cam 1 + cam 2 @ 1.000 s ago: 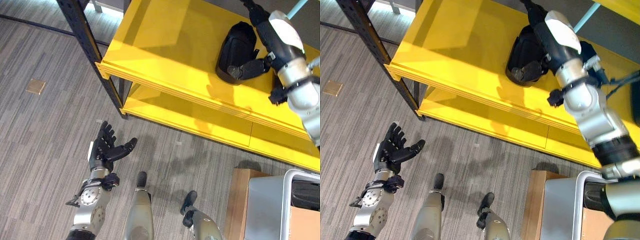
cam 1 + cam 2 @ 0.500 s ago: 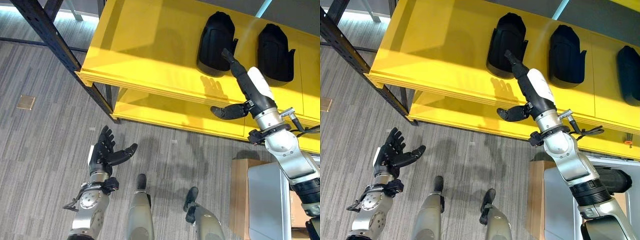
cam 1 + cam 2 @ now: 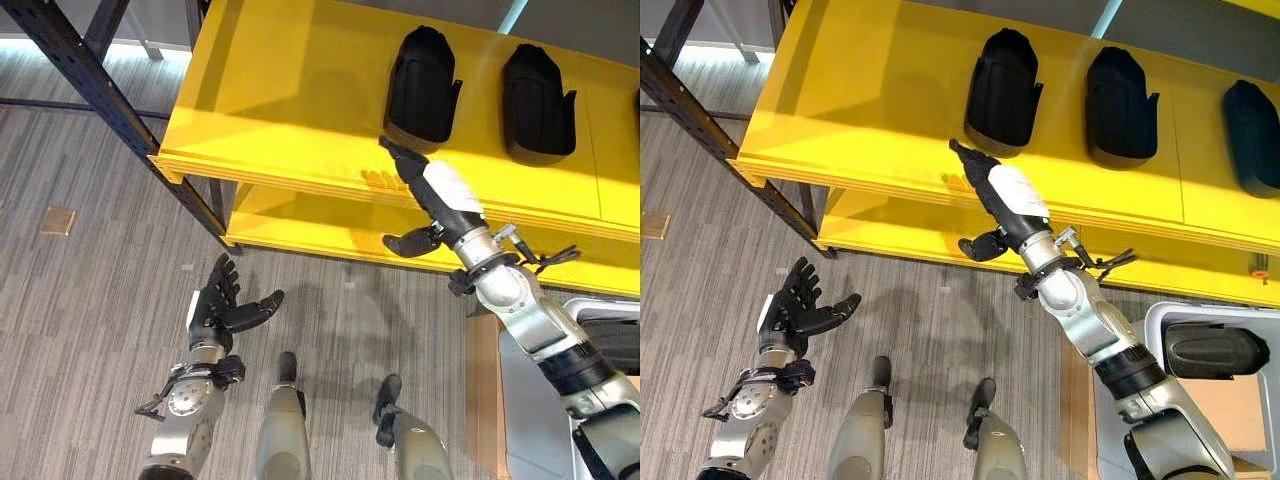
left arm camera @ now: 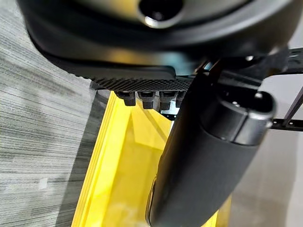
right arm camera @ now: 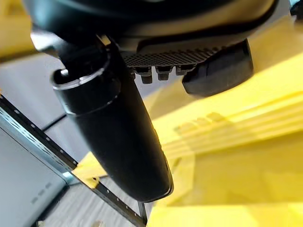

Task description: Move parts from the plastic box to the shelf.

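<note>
My right hand (image 3: 1005,200) has let go and drawn back over the shelf's (image 3: 860,120) front edge, fingers straight and empty, leaving the part (image 3: 1002,90) standing near that edge, seemingly placed, with my left hand (image 3: 222,308) idle and spread.

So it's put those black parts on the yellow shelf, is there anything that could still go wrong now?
Possibly. The right hand, open and empty, hangs just off the shelf edge, close to the nearest black part; a careless swing might knock it. The parts stand in a row, so one shove could disturb its neighbour. Another dark part lies in the plastic box, so the arm must reach down past the box wall.
</note>
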